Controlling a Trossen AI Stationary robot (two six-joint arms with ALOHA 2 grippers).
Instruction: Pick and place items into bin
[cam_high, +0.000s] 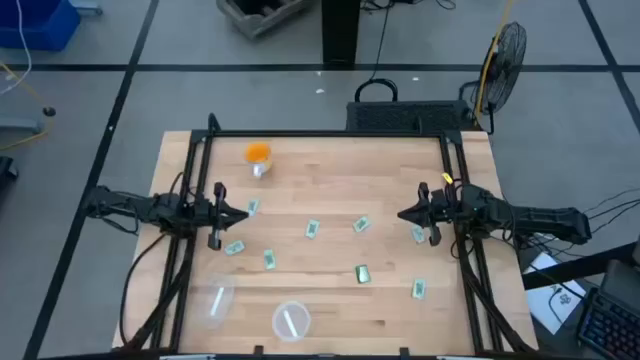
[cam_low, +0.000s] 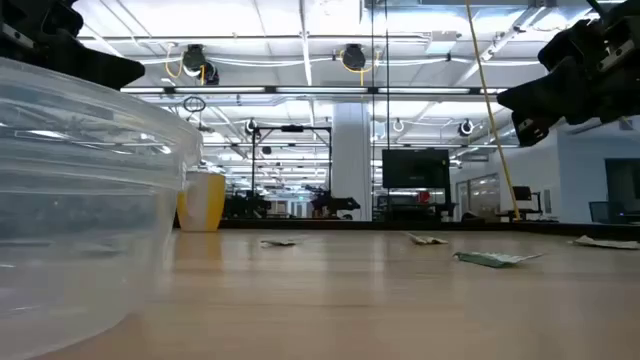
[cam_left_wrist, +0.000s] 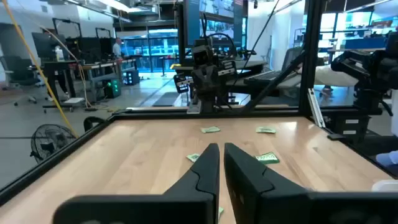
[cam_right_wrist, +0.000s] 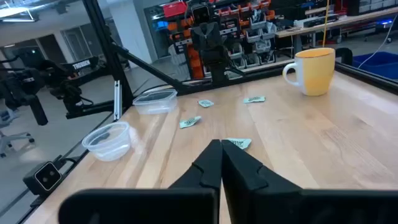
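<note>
Several small pale green and white packets lie flat and scattered on the wooden table (cam_high: 330, 180), among them one (cam_high: 313, 229) at the middle, one (cam_high: 362, 273) nearer the front and one (cam_right_wrist: 237, 143) just ahead of my right fingers. My left gripper (cam_high: 243, 213) hovers above the table's left side, shut, with nothing in it (cam_left_wrist: 221, 152). My right gripper (cam_high: 403, 215) hovers above the right side, shut and empty (cam_right_wrist: 221, 149). The two grippers point at each other. Two clear plastic containers (cam_high: 216, 300) (cam_high: 291, 318) stand at the front edge.
An orange-yellow mug (cam_right_wrist: 317, 71) stands at the far left of the table (cam_high: 258, 155). A black frame (cam_high: 200, 150) runs round the table's edges. In the low view a clear container (cam_low: 80, 190) fills the left foreground. A fan (cam_high: 505, 50) stands behind the table.
</note>
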